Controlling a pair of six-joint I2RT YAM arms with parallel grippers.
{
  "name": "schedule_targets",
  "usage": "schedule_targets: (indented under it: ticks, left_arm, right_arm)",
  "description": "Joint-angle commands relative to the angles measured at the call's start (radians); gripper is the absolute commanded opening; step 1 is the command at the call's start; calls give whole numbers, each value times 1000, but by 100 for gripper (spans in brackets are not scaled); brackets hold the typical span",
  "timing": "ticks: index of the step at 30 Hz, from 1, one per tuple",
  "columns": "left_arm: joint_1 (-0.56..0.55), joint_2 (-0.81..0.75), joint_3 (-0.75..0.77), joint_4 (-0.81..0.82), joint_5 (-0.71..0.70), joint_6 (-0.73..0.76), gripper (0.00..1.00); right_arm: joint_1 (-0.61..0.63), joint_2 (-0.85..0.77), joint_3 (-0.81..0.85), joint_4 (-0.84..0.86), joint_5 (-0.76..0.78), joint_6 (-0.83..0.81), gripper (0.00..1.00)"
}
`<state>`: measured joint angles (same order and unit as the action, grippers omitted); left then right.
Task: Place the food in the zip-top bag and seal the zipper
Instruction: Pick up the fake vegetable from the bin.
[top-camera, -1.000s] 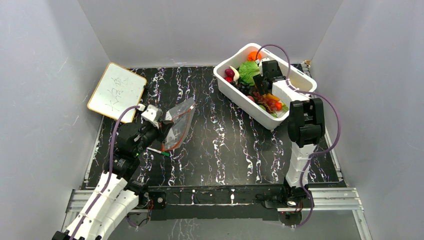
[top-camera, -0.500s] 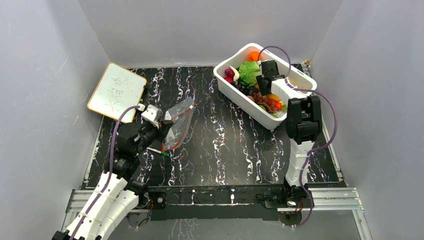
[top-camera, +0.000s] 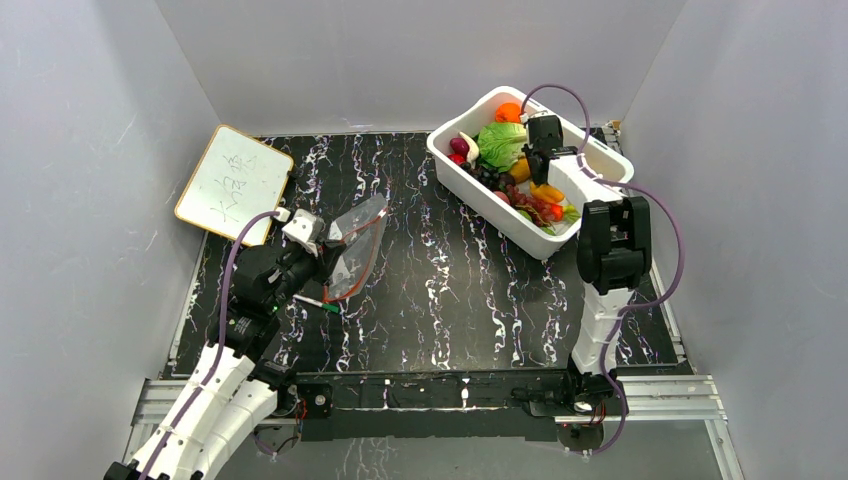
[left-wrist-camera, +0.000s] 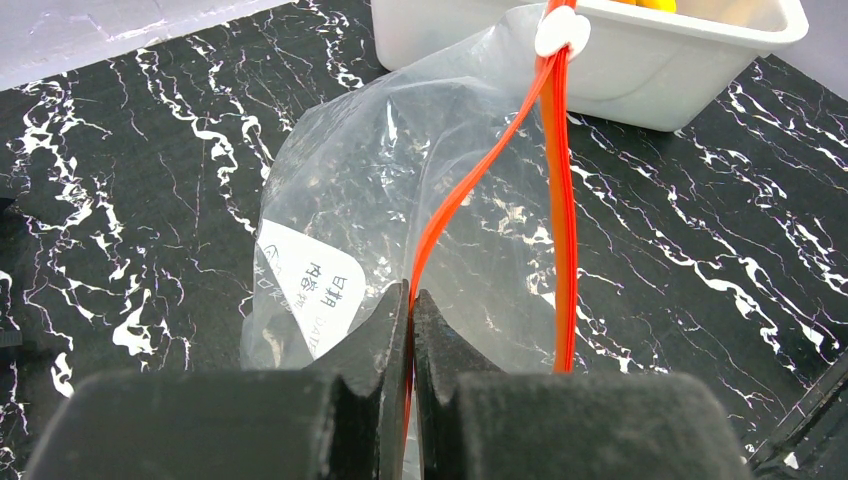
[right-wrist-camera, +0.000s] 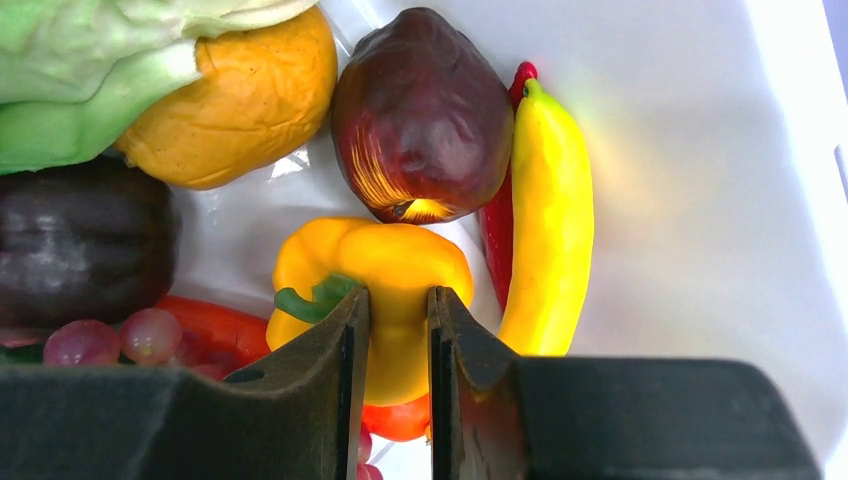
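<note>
The clear zip-top bag (top-camera: 358, 245) hangs with its mouth open at the left of the black mat. My left gripper (left-wrist-camera: 411, 292) is shut on one side of the red-orange zipper (left-wrist-camera: 560, 200), whose white slider (left-wrist-camera: 561, 32) sits at the far end. The food lies in the white tub (top-camera: 470, 195) at the back right. My right gripper (right-wrist-camera: 398, 292) reaches into the tub and is shut on a yellow pepper (right-wrist-camera: 400, 255) with a green stem. Close beside it are a yellow banana (right-wrist-camera: 555, 220) and a dark red fruit (right-wrist-camera: 420, 110).
A whiteboard (top-camera: 234, 184) leans at the back left. A green-and-white pen (top-camera: 318, 302) lies on the mat beside the left gripper. Around the pepper the tub holds a lettuce (right-wrist-camera: 100, 70), an orange piece (right-wrist-camera: 240, 100), a dark purple piece (right-wrist-camera: 80, 250) and grapes (right-wrist-camera: 110, 340).
My right gripper's jaws have closed from wide onto the yellow pepper, and the wrist has shifted slightly back and right in the tub. The left arm and the bag have not moved.
</note>
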<state>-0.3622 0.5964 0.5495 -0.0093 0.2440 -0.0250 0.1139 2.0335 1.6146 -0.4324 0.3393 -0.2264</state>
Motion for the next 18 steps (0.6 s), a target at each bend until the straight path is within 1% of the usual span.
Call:
schedule_targets:
  ticks: [1,5,12,15,18]
  left_arm:
    - [-3,-13,20,6,-5,11,0]
    - [-3,-18,21,0,-8,10,0]
    - [-3,-16,21,2,-15,11,0]
    - [-3,-1,32,-6,-62,14,0]
    - [-4,7,36,15,-73,13,0]
  right_arm:
    - [4,-95,-14,27,-14,15,8]
    - [15,-126,-27,28,-22,15,0]
    - [41,-197,-45,34,9,16,0]
    - [56,-237,-42,11,1,21,0]
    - [79,-303,-57,4,-18,34,0]
